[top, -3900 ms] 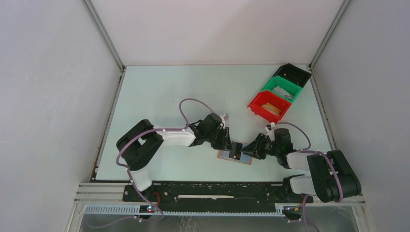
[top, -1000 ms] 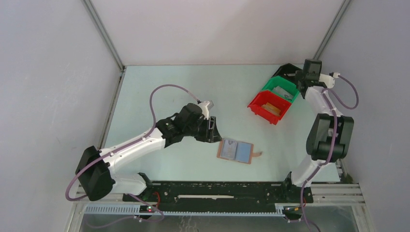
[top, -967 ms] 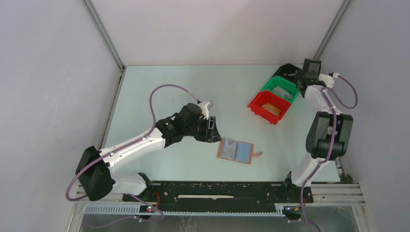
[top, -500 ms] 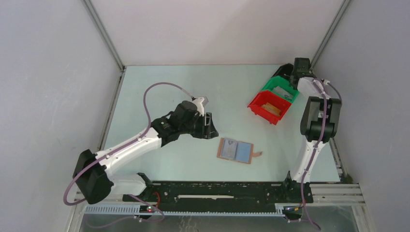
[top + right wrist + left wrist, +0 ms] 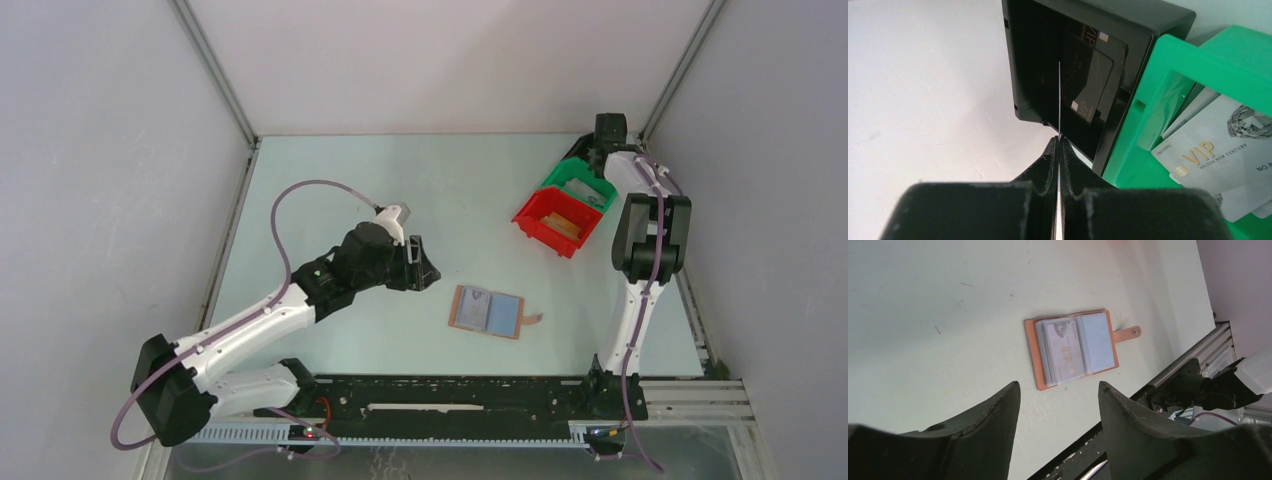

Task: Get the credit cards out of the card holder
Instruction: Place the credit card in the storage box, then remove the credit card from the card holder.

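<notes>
The brown card holder (image 5: 487, 312) lies open and flat on the table, strap tab to the right. In the left wrist view it (image 5: 1034, 352) shows a pale VIP card (image 5: 1064, 347) in its left pocket and blue-grey lining on the right. My left gripper (image 5: 418, 268) is open and empty, hovering left of the holder; it also shows in the left wrist view (image 5: 1058, 390). My right gripper (image 5: 1058, 140) is shut on a thin card (image 5: 1060, 95) seen edge-on, its colour unclear, over the black bin (image 5: 1098, 15). From above, the right gripper (image 5: 597, 155) is at the back right.
Three bins stand in a row at the back right: black (image 5: 578, 150), green (image 5: 580, 185), red (image 5: 555, 220). Black cards (image 5: 1088, 85) lie in the black bin, pale VIP cards (image 5: 1218, 155) in the green bin (image 5: 1168, 70), and a tan card is in the red one. The frame rail (image 5: 1178, 385) runs along the near edge.
Both grippers were at the card holder. The right one has gone with a card to the back right and shifted left over the black bin. The left arm drew back to the left.
</notes>
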{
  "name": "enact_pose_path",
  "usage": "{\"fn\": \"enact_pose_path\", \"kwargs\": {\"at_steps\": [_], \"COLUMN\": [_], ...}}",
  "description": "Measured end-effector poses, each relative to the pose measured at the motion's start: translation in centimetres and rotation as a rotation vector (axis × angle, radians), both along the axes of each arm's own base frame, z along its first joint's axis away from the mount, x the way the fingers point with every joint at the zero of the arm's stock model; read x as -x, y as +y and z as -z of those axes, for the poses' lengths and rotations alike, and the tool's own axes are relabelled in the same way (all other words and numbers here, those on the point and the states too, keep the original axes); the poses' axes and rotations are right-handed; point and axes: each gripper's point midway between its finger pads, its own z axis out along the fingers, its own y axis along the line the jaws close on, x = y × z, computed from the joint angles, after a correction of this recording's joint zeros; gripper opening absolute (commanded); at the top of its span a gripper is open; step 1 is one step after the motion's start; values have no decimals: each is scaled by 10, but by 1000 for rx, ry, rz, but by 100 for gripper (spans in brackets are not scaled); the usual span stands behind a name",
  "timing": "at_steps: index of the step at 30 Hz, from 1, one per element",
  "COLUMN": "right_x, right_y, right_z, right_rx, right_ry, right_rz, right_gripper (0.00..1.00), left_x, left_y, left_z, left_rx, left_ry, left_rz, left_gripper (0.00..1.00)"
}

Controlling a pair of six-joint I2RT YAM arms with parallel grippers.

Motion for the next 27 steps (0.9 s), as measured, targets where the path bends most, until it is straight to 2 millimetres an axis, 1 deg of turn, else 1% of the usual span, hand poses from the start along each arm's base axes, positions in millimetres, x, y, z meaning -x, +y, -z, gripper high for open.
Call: {"fn": "enact_pose_path", "kwargs": {"at_steps": [2,4,6,9,11,15,18,21,23,24,25,26,27], "right_x": [1,1,2,4,3,17,34,49,53,54,56,58,64], "right_y": [-3,-5,-8,-12,-14,-16,-13,-3,6,14,20,27,39], "right_z": [2,4,8,21,20,11,-1,-21,-44,-60,-73,-85,-100], "right_rx": [-2,-4,-7,-17,-23,-26,-27,-21,0,20,40,63,99], "right_ry": [3,1,-3,-21,-52,-75,-85,-98,-120,-140,-152,-169,-186], "right_rz": [11,17,20,25,25,16,-12,-89,-172,-242,-294,-352,-434], "right_gripper": [23,31,35,41,43,48,53,56,57,57,57,57,58], "left_x": [-1,-2,-3,-3,0,5,5,5,7,7,8,8,8], "left_y": [2,3,4,1,0,-3,-3,-3,-4,-4,-5,-5,-5], "left_z": [0,1,7,21,29,30,31,31,30,30,30,31,32], "left_rx": [0,-7,-27,-53,-65,-59,-59,-58,-54,-52,-51,-51,-52], "left_ry": [-2,0,22,70,102,120,121,122,126,128,129,133,135], "left_rz": [-11,-19,-21,-6,9,31,33,34,42,46,48,51,53], "left_gripper": [64,63,62,61,61,62,63,65,64,64,63,63,63]}}
